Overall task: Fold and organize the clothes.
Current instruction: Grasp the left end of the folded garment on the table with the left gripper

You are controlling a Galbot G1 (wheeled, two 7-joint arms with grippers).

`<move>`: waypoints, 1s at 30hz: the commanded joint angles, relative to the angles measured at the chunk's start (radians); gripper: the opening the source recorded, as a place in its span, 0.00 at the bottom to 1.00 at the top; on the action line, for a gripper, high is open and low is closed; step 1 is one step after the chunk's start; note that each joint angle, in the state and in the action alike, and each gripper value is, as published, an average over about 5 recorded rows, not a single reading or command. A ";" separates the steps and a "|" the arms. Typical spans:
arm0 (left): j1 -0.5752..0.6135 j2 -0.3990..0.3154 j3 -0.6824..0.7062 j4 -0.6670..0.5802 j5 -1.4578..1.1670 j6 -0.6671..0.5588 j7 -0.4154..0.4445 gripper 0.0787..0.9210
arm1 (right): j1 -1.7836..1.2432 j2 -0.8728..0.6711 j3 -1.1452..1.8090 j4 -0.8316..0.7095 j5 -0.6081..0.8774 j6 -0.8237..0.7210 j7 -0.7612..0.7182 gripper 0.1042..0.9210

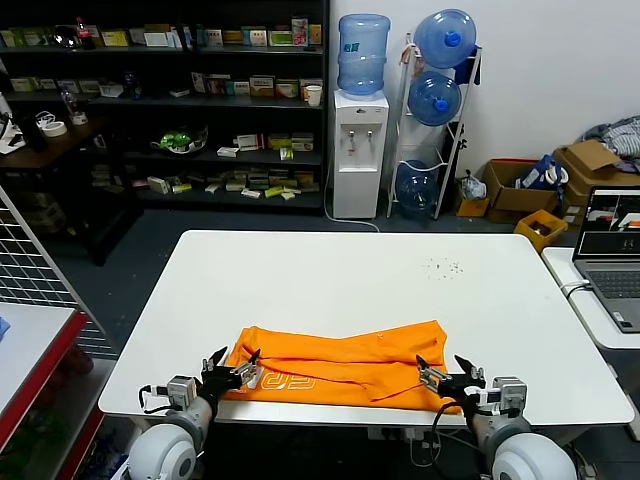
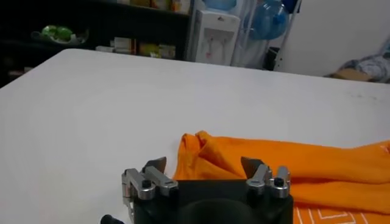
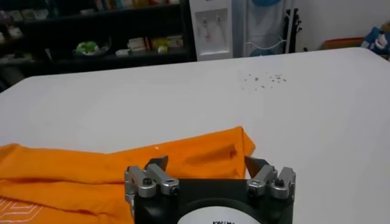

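**Both pincers spread at the shirt's near edge**

Nearest me, my left pincer (image 1: 233,369) and right pincer (image 1: 446,373) hover released over the near corners of the bright orange folded soft-fabric T-shirt (image 1: 340,365) on the white rectangular table (image 1: 330,275). Only my head view shows both pincers together; my left wrist view shows the white lettering (image 2: 323,215) closest.

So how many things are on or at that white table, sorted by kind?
Orange T-shirt: 1
Robot grippers, jaws open: 2, the left gripper and the right gripper, at the shirt's near corners
Laptop on the side table: 1
Total: 4
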 commanded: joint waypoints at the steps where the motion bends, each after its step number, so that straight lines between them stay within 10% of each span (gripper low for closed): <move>1: -0.012 -0.026 -0.001 0.085 0.008 -0.036 0.012 0.88 | -0.023 0.006 0.009 0.009 -0.009 0.003 -0.004 0.88; 30: 0.033 -0.007 -0.055 -0.044 0.011 -0.097 -0.010 0.06 | -0.019 0.029 -0.009 -0.013 -0.030 0.026 -0.005 0.88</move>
